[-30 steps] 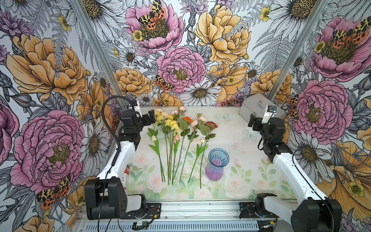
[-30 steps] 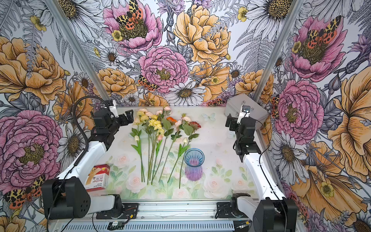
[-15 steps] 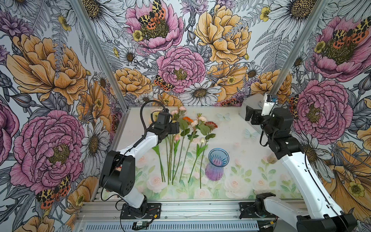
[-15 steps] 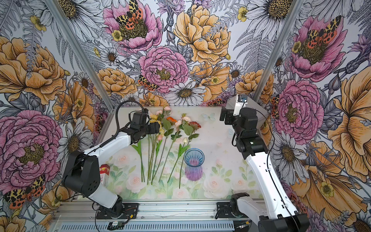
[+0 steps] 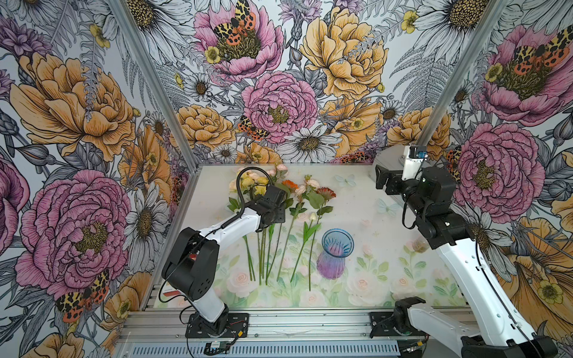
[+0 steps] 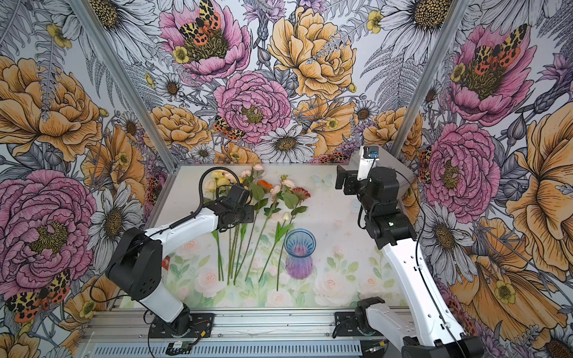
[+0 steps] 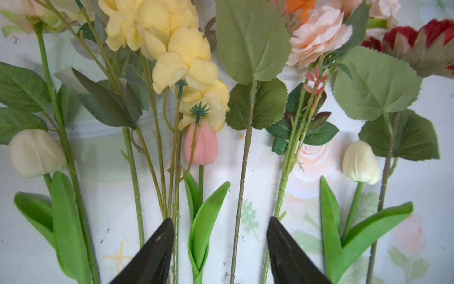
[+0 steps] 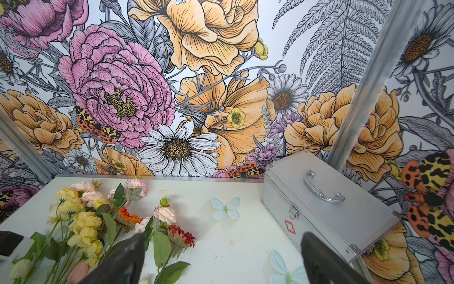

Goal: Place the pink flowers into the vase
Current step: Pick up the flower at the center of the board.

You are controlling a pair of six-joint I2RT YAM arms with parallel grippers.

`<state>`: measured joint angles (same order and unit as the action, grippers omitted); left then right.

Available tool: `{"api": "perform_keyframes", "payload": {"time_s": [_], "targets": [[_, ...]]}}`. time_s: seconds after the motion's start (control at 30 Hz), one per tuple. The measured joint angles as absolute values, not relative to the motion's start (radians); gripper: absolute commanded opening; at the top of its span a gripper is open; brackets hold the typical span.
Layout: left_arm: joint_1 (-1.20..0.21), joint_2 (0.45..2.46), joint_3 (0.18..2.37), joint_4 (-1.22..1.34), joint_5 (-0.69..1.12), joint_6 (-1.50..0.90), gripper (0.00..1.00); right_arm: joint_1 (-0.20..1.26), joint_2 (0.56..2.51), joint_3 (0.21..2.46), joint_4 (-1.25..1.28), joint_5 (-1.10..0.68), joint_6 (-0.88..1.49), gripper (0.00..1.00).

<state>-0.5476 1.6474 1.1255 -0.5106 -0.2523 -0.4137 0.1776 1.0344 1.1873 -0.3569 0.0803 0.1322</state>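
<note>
- Starting at the front edge of the tabletop [image 5: 372,288]: both arm bases sit on the rail just outside it. The left arm [image 5: 229,226] reaches in over the flower row, and the right arm [image 5: 465,269] rises along the right edge.
- The vase [image 5: 335,257] stands upright at front-middle of the tabletop in both top views [image 6: 299,255]. It is just right of the stem ends; I can't tell whether the nearest stem touches it.
- The flowers lie flat in a row, stems toward the front edge and heads toward the back edge.
- The left claw [image 7: 219,228] is low over the stems mid-row, with its fingers [image 7: 157,253] apart and nothing clamped.
- Between the fingers are the leaves of the pink tulip [image 7: 201,143] and one thin bare stem [image 7: 240,209]. A yellow-flower stem runs right against one finger.
- The pink tulip's head lies on the tabletop, tucked partly under the yellow flowers [image 7: 172,37].
- A cream tulip [image 7: 360,162] lies outside one finger and another cream tulip [image 7: 36,153] outside the other.
- The pale pink sprays [image 5: 311,183] have their heads near the back edge, mixed with an orange flower [image 5: 290,185] and a dark red flower [image 5: 326,192]. All lie on the tabletop, outside the vase.
- The right claw [image 8: 221,258] is up in the air near the back right corner, wide open and touching nothing.
- A metal case [image 8: 326,209] with a handle sits in the back right corner.
</note>
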Motion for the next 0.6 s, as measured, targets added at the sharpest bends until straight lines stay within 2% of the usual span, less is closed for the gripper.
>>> {"api": "perform_keyframes", "payload": {"time_s": [0.1, 0.33, 0.6], "targets": [[-0.557, 1.665, 1.122, -0.521, -0.269, -0.421, 0.57, 0.178, 1.034, 1.181, -0.358, 0.074, 0.130, 1.00], [-0.559, 1.769, 1.122, -0.533, -0.274, -0.437, 0.57, 0.178, 1.034, 1.164, -0.363, 0.023, 0.130, 1.00], [-0.559, 1.854, 1.126, -0.536, -0.273, -0.440, 0.49, 0.178, 1.002, 1.159, -0.363, -0.171, 0.108, 1.00]]}}
